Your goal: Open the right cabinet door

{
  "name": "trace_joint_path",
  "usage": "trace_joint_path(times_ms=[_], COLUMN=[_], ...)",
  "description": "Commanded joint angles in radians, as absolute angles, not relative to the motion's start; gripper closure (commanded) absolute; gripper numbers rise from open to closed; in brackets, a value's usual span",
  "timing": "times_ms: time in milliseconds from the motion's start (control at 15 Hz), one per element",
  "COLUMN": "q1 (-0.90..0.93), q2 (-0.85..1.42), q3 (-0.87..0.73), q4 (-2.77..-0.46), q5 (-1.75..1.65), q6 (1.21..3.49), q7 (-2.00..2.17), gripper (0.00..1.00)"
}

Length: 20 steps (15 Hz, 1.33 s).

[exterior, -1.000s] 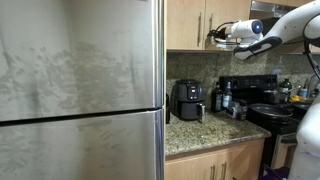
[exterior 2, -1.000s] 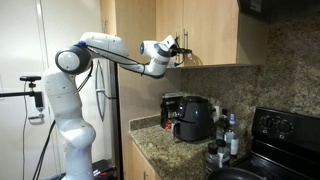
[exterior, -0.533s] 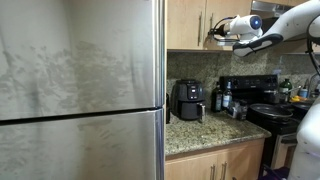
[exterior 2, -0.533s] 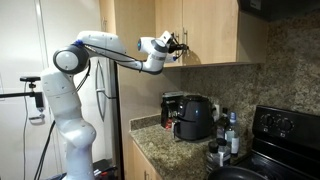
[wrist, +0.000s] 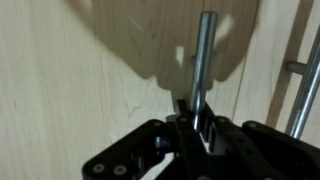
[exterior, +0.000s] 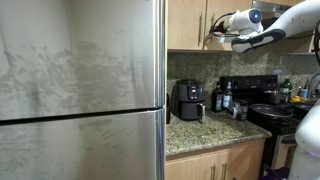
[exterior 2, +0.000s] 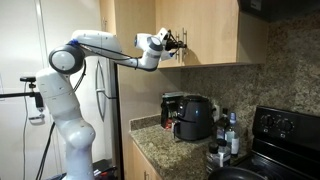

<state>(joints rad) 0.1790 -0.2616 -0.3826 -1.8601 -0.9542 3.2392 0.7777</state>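
Gripper (wrist: 200,112) pinching slim bar handle (wrist: 204,50) of the right cabinet door (wrist: 90,70), neighbouring handle (wrist: 303,90) just beside, black air fryer (exterior: 188,100) on counter (exterior: 205,135) below, steel fridge (exterior: 80,90) apart.

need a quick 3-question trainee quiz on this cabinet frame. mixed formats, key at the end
1. True or false: the right cabinet door stands wide open.
2. Fill in: in the wrist view, the silver bar handle runs ___ between the fingers of the pincer.
3. What stands on the granite counter? A) a black air fryer B) a red kettle C) a fruit bowl

Key: 1 false, both exterior views show it lying shut; 2 upright; 3 A.
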Motion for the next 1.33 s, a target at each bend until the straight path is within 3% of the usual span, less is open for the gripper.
trace_joint_path(times_ms=[0, 333, 600, 667, 1000, 1067, 1267], q1=[0.098, 0.092, 0.124, 0.172, 0.172, 0.085, -0.010], q2=[-0.379, -0.506, -0.618, -0.501, -0.570, -0.445, -0.419], q3=[-0.404, -0.352, -0.284, -0.306, -0.284, -0.344, -0.338], q4=[-1.911, -1.981, -2.024, -2.013, -2.052, -2.007, -1.974], q5=[-1.037, -1.101, -1.091, -1.057, -1.056, -1.137, -1.249], q6=[3.193, 3.108, 2.897, 3.002, 2.918, 3.031, 3.104], q7=[0.745, 0.800, 0.789, 0.837, 0.837, 0.895, 1.009], gripper=[1.00, 1.00, 1.00, 0.99, 1.00, 1.00, 1.00])
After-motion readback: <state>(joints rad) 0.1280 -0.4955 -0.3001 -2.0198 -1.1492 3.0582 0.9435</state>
